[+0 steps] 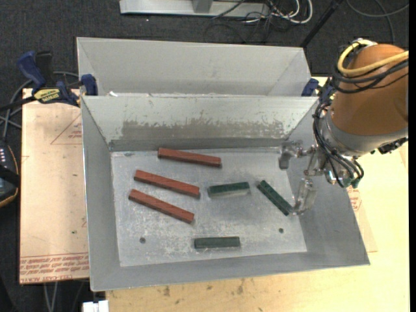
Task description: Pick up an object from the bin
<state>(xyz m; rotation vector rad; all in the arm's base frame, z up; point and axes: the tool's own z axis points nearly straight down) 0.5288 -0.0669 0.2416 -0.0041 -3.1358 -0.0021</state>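
While I view it from above, the grey bin (195, 119) carries six loose bars. The gripper (296, 179) hangs at its right side, fingers spread wide and holding nothing. One fingertip (305, 199) stands just beside the slanted dark green bar (273, 197). Three red-brown bars (167, 183) lie to the left, and two level green bars (228, 189) lie mid-floor.

The wrist is enclosed by a rounded orange cover (370, 93), smooth and bulbous. Across its top a pale yellow cable (354, 46) is looped, with thin dark ones laid beside it. Below the cover a pale grey ring is seen, from which black cables (338, 164) are hung in loops. The gripper (303, 201) is made of slim pale grey metal, and a small grey block (285, 159) is set out to one side
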